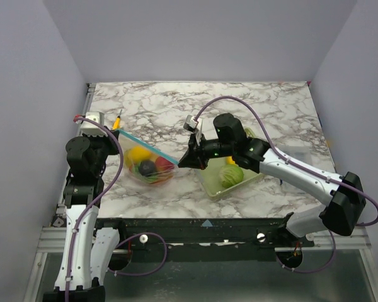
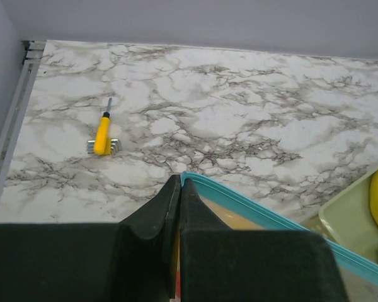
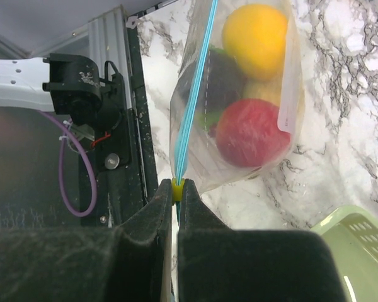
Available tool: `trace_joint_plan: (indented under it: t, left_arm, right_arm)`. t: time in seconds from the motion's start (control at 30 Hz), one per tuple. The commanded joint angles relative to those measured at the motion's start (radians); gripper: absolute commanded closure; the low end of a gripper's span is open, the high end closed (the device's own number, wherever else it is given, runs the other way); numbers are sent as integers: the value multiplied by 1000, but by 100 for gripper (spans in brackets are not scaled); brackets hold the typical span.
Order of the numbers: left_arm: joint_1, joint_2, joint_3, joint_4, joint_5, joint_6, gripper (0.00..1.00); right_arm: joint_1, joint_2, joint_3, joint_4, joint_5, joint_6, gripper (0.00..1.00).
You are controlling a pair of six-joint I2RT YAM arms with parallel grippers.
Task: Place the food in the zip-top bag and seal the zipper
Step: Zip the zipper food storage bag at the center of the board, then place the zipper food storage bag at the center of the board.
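Observation:
The clear zip-top bag (image 1: 150,168) hangs stretched between my two grippers, just above the table. Inside it are a yellow fruit (image 3: 255,38), a red one (image 3: 251,133) and a dark one (image 3: 222,78). The light-blue zipper (image 1: 150,146) runs taut from one gripper to the other. My left gripper (image 2: 181,180) is shut on the bag's left corner, at the end of the zipper (image 2: 271,217). My right gripper (image 3: 177,189) is shut on the yellow slider (image 3: 177,190) at the zipper's other end. In the top view the left gripper (image 1: 120,131) is at the back left and the right gripper (image 1: 181,162) at the front right.
A yellow-green mesh basket (image 1: 209,184) stands right of the bag, under my right arm, with a green food (image 1: 232,175) and a yellow one (image 1: 230,161) in it. A yellow-handled tool (image 2: 102,134) lies on the marble at the back left. The table's front rail (image 3: 123,126) is close to the bag.

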Motion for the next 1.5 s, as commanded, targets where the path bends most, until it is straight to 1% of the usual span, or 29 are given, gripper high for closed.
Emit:
trace_joint_plan:
  t: [0.0, 0.17, 0.23, 0.3, 0.33, 0.4, 0.5, 0.63, 0.77, 0.83, 0.9, 0.97, 1.07, 1.13, 1.27, 1.33, 1.47]
  left_arm:
    - [26, 1, 54, 16, -207, 55, 100]
    - [27, 2, 50, -5, -249, 66, 100]
    - [28, 4, 45, -6, -260, 56, 100]
    - [28, 15, 46, -13, -280, 31, 100]
    - [28, 23, 46, -18, -296, 15, 100]
    - [28, 49, 51, -31, -333, -30, 100]
    - [29, 94, 57, -37, -359, -79, 100]
    - [29, 157, 65, -12, -374, -110, 100]
    - [28, 225, 82, 50, -309, -102, 100]
    - [28, 275, 90, 110, -217, -81, 100]
    - [29, 336, 109, 148, -85, -63, 100]
    - [27, 415, 158, 137, 35, -67, 100]
    - [16, 535, 235, 124, 152, -103, 100]
    - [-8, 608, 288, 100, 185, -113, 100]
    - [-36, 747, 438, -31, 141, -131, 100]
    - [-36, 804, 506, -90, 157, -134, 100]
    - [-75, 851, 585, -149, 162, -120, 75]
  right_arm:
    - [2, -36, -30, -69, -9, 22, 99]
    - [2, -24, -37, -39, -17, 48, 99]
    - [2, -9, -23, -25, 10, 66, 98]
    - [2, 12, 6, -24, 75, 99, 77]
    - [1, 25, 22, -29, 121, 128, 64]
    - [1, 45, 53, -44, 205, 186, 45]
    - [1, 49, 99, -96, 329, 235, 31]
    - [1, -18, 123, -152, 490, 247, 19]
    - [0, -82, 138, -212, 555, 235, 18]
    - [1, -113, 126, -227, 567, 237, 17]
    - [-1, -145, 99, -232, 581, 243, 17]
    - [0, -183, 68, -232, 593, 251, 17]
    - [0, -228, 36, -237, 635, 261, 17]
    - [0, -254, 25, -250, 653, 267, 17]
    - [0, -317, 27, -300, 726, 280, 17]
    - [0, -358, 31, -335, 783, 287, 16]
    - [-1, -422, 63, -400, 874, 290, 14]
